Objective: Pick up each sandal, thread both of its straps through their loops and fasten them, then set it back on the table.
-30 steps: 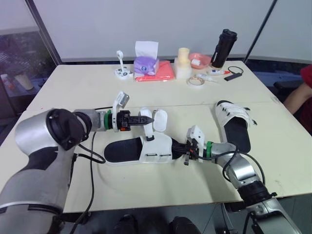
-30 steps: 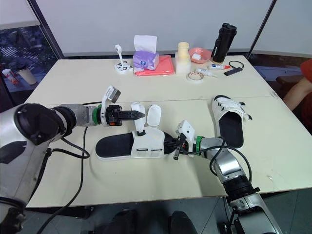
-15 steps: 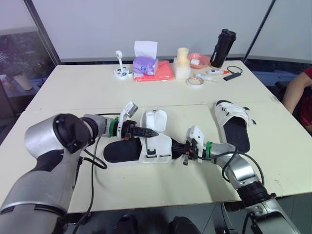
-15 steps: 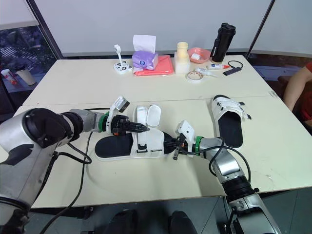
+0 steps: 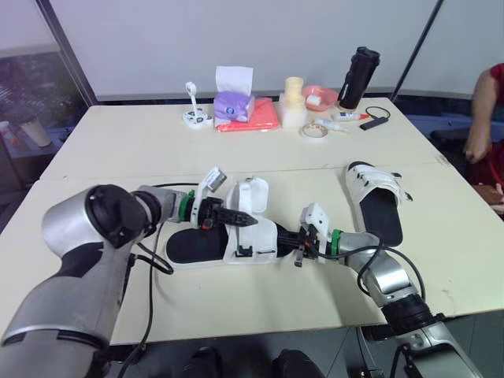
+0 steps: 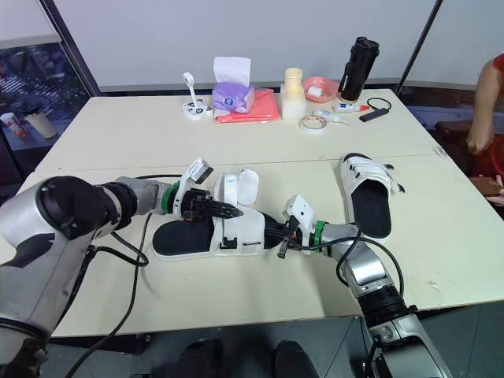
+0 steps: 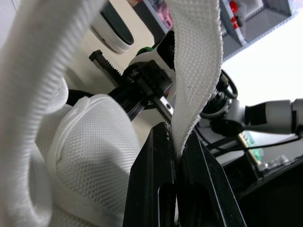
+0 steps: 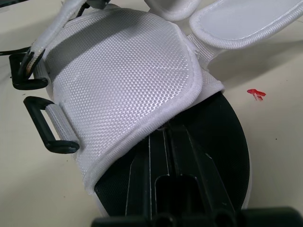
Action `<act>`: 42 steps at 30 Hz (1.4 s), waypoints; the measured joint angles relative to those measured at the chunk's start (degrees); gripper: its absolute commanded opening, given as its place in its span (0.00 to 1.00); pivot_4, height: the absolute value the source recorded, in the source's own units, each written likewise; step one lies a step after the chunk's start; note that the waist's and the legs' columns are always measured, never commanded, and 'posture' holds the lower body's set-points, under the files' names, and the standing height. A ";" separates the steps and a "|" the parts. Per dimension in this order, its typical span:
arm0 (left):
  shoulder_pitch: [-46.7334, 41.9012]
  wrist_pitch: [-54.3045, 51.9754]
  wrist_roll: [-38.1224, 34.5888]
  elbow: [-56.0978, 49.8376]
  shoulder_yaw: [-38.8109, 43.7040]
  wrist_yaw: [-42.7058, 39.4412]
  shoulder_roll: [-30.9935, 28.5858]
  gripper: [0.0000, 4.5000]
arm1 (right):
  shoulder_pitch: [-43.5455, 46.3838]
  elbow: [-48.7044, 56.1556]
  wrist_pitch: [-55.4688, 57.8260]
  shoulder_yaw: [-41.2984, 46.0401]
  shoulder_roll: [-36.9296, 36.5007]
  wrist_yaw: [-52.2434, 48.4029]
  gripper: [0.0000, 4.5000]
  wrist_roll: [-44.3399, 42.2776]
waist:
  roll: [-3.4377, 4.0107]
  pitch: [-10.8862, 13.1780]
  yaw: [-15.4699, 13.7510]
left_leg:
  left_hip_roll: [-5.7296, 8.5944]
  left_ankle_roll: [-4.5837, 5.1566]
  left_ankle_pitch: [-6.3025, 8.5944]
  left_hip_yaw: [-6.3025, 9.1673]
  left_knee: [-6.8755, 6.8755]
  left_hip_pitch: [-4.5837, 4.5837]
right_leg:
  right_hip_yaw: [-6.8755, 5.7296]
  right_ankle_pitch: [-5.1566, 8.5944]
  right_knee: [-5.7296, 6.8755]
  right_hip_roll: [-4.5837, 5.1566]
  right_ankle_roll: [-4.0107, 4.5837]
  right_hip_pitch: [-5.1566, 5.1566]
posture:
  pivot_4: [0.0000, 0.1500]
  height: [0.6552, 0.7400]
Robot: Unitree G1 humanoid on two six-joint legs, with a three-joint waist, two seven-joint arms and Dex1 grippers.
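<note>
Cream worktop [image 5: 118,150], mid-task: left gripper [image 5: 244,221] pinches a white strap [image 7: 194,71] of the central sandal [image 5: 213,242], its straps apparently unfastened; right gripper [image 5: 287,239] clamps the sole's 3 o'clock end. Second sandal [image 5: 378,206], farther toward 3 o'clock, appears fastened.

Silver arms [image 5: 75,260], black claws [image 5: 250,221] [image 8: 166,142], seemingly green wrist-rings [image 5: 336,240].

No readable text, label, brand or number anywhere.
</note>
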State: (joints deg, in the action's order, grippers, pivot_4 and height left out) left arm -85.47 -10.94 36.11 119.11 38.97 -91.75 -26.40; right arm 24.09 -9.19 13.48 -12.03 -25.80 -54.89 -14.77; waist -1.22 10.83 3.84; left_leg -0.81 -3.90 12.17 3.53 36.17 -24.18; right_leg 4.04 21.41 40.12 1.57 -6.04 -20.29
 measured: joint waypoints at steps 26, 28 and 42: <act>-0.39 0.61 11.96 0.01 10.37 -0.05 -3.18 0.01 | 0.34 -0.96 -0.22 0.13 1.00 0.40 0.00 0.06 | 0.01 0.00 0.20 | -0.03 0.00 0.00 -0.03 -0.05 0.08 | 0.00 0.00 0.04 -0.01 0.00 -0.01 | 1.00 1.00; -0.43 -0.31 13.46 0.01 11.68 -0.06 -3.63 0.01 | 0.41 -1.12 -0.27 0.12 1.04 0.40 0.00 0.06 | 0.01 0.00 0.19 | -0.03 0.00 0.00 -0.04 -0.05 0.10 | 0.00 0.00 0.04 -0.01 0.00 0.00 | 1.00 1.00; 2.69 4.32 20.54 0.01 14.00 -0.35 -3.76 0.01 | 0.54 -1.43 -0.45 0.16 1.31 0.50 0.00 0.34 | 0.02 -0.02 0.13 | -0.05 0.00 0.00 -0.09 -0.08 0.18 | -0.01 0.00 0.06 0.02 0.00 0.02 | 1.00 1.00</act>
State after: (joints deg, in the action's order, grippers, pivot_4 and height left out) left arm -82.79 -6.62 56.65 119.12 52.98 -92.10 -30.16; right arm 24.62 -10.61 13.02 -11.87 -24.49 -54.39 -14.42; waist -1.20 10.82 3.97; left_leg -0.86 -3.90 12.18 3.44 36.09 -24.00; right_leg 4.04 21.41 40.18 1.59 -6.04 -20.26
